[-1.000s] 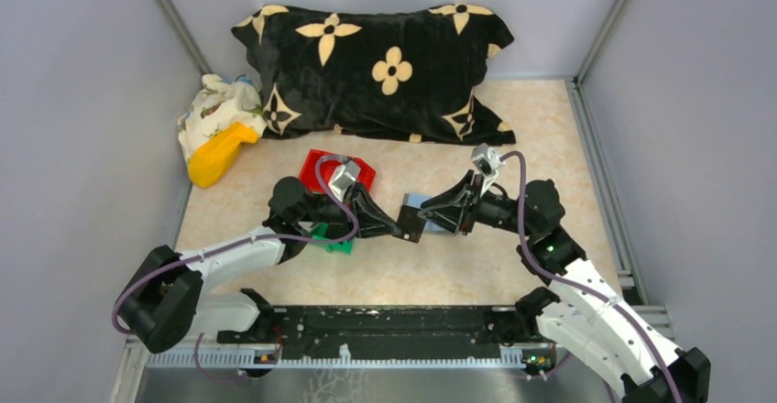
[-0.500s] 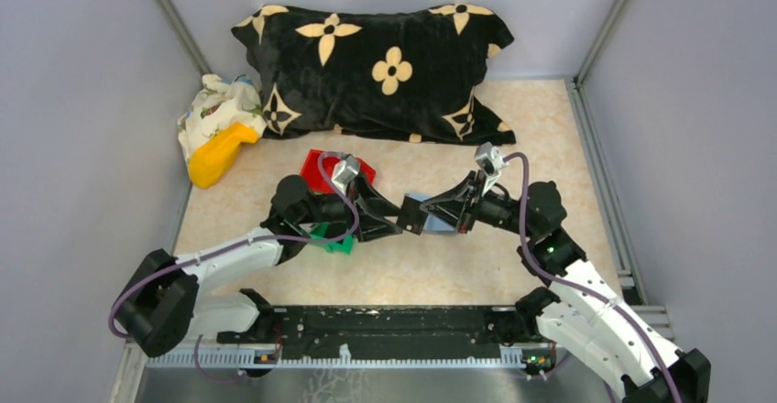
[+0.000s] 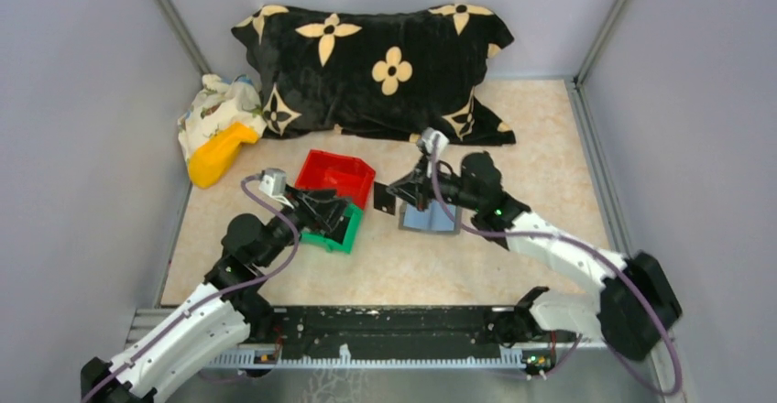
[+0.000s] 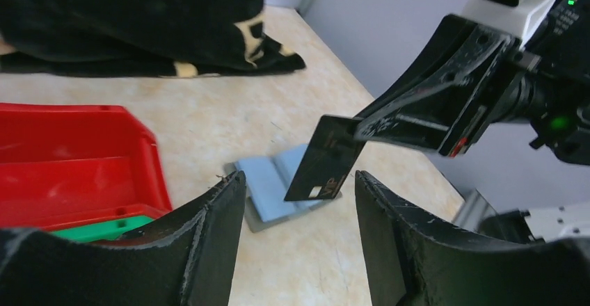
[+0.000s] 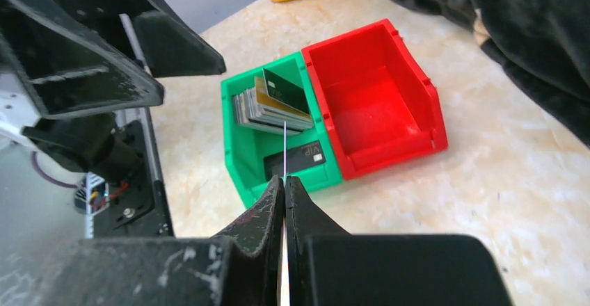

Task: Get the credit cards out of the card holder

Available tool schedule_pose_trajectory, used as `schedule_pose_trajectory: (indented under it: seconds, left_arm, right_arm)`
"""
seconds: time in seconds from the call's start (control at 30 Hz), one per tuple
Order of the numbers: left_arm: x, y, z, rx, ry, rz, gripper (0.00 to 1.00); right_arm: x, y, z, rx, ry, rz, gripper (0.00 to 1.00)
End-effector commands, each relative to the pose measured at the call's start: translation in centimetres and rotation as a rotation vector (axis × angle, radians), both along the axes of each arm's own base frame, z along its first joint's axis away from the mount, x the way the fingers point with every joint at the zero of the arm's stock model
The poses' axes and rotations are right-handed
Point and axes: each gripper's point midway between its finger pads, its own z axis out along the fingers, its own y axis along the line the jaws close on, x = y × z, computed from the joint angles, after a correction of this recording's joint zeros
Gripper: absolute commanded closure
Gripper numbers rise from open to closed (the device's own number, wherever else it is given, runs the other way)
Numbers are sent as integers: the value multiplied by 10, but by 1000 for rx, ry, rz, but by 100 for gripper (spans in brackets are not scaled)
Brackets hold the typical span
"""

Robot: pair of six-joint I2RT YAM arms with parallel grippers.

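The black card [image 4: 325, 158] pinched in the right end effector [image 3: 396, 192] bears "VIP" in pale letters near its lower corner. The finer print beside that is too small to read. The jaws are closed narrow on the card's upper part, and the card hangs tilted just at the 9 o'clock side of the card holder [image 3: 429, 219]. Its lower corner does not touch the holder. The holder lies open and flat near the middle of the desk [image 3: 513, 147], blue-grey inner face up.

From the right wrist view the held card shows only edge-on, as a thin line. Beyond it, a second black card [image 5: 298, 160] marked "VIP" lies on the floor of the green bin [image 5: 236, 146]. Next to it leans a stack of cards [image 5: 268, 108] whose faces cannot be read.

The red bin [image 5: 376, 104] touches the green one, and both sit at 9 o'clock of the holder. The left end effector [image 3: 341, 215] is spread wide with nothing in it. It hovers over the green bin and hides most of it in the top view.
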Motion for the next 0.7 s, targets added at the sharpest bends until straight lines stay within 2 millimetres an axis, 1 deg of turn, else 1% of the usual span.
schedule_pose_trajectory:
  seconds: [0.0, 0.03, 0.1, 0.13, 0.23, 0.3, 0.33, 0.4, 0.5, 0.67]
  left_arm:
    - [13, 39, -7, 38, 48, 216, 35]
    - [12, 43, -4, 35, 43, 233, 35]
    - [10, 51, 0, 31, 34, 259, 34]
    - [9, 54, 1, 31, 32, 272, 34]
    - [8, 64, 1, 29, 45, 313, 32]
    - [7, 71, 1, 24, 52, 337, 32]
    - [6, 73, 2, 20, 52, 347, 31]
    - [4, 79, 5, 11, 45, 365, 30]
    - [2, 88, 10, 6, 38, 401, 30]
    - [-4, 101, 19, -11, 19, 436, 30]
  right_arm:
    - [30, 47, 39, 13, -239, 15, 100]
    - [39, 58, 31, 4, -234, 21, 100]
    - [48, 74, 35, 8, -267, 34, 100]
    - [54, 85, 29, -5, -270, 38, 100]
    - [59, 115, 27, -14, -306, 76, 100]
    - [57, 135, 22, -28, -331, 110, 100]
    - [57, 147, 12, -48, -333, 131, 100]
    - [53, 167, 0, -82, -342, 170, 100]
    - [41, 192, 1, -91, -373, 215, 100]
    - [31, 213, -5, -85, -378, 257, 100]
